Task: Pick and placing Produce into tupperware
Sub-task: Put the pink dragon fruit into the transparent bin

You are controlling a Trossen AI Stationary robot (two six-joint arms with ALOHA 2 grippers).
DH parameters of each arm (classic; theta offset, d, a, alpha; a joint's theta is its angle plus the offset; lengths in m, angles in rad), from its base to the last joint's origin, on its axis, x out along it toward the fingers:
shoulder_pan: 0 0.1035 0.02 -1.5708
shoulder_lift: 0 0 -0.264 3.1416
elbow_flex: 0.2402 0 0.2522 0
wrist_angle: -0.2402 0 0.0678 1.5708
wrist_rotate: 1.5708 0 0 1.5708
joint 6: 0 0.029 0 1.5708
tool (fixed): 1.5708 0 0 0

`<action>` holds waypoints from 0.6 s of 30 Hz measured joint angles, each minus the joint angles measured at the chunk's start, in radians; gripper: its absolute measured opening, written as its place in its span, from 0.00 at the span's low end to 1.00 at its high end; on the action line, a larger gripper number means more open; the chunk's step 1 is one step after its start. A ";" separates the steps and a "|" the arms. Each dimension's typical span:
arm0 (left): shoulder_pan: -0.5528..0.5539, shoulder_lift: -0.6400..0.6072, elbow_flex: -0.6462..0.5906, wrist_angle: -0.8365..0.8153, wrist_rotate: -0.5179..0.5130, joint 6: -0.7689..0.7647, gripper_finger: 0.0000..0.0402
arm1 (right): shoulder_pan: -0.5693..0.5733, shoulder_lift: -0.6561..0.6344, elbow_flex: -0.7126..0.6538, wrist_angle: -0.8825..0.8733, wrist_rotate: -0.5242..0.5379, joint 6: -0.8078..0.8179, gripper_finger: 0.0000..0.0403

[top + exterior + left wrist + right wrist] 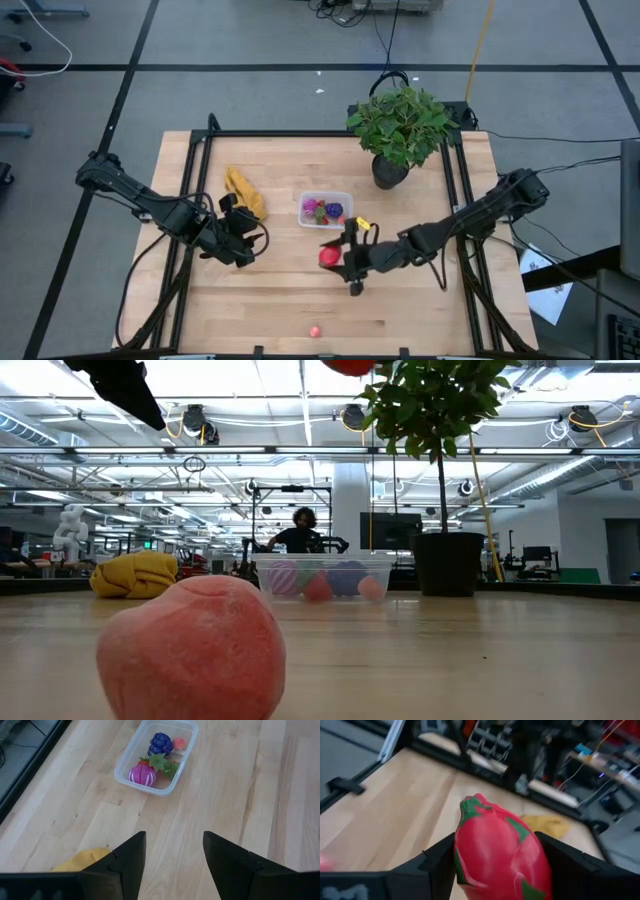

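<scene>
The clear tupperware stands mid-table with several produce pieces in it: purple grapes, a magenta onion, and a red piece with green leaves. A red dragon fruit with green scales is up off the table, my right gripper shut on it, just near-side of the tupperware. My left gripper hovers open to the tupperware's left, nothing between its fingers. A pink peach-like piece lies by the table's near edge. My right gripper pinches the dragon fruit's two flanks between its two fingers. The fingers come from the table's right, close to level. The fruit is lifted clear of the table, its green-tipped end pointing away from the gripper.
A crumpled yellow cloth lies left of the tupperware, just beyond my left gripper. A potted green plant stands at the far right. Black frame rails run along the table's left and right sides. Bare wood lies between the tupperware and the near edge.
</scene>
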State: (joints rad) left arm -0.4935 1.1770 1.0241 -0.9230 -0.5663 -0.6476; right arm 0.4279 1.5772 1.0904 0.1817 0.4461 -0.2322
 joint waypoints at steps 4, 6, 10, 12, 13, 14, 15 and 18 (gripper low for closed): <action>0.000 0.000 0.000 0.000 0.000 0.000 0.50 | -0.032 0.000 0.000 0.077 0.000 -0.064 0.59; 0.000 0.000 0.000 0.000 0.000 0.000 0.50 | -0.050 0.000 0.000 0.089 0.000 -0.071 0.59; 0.000 0.000 0.000 0.000 0.000 0.010 0.50 | -0.077 0.000 0.000 0.103 0.001 -0.070 0.59; 0.000 0.000 0.000 0.000 0.000 0.022 0.50 | -0.084 0.000 0.000 0.105 0.001 -0.069 0.59; 0.000 0.000 0.000 0.000 0.000 0.025 0.50 | -0.087 0.000 0.000 0.104 0.001 -0.070 0.59; 0.000 0.000 0.000 0.000 0.000 0.025 0.50 | -0.088 0.000 0.000 0.103 0.000 -0.069 0.59; 0.000 0.000 0.000 0.000 0.000 0.025 0.50 | -0.088 0.000 0.000 0.104 0.000 -0.069 0.59; 0.000 0.000 0.000 0.000 0.000 0.024 0.50 | -0.088 0.000 0.000 0.129 0.000 -0.069 0.59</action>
State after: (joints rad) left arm -0.4938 1.1770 1.0241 -0.9230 -0.5663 -0.6231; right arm 0.3397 1.5776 1.0901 0.3108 0.4461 -0.3008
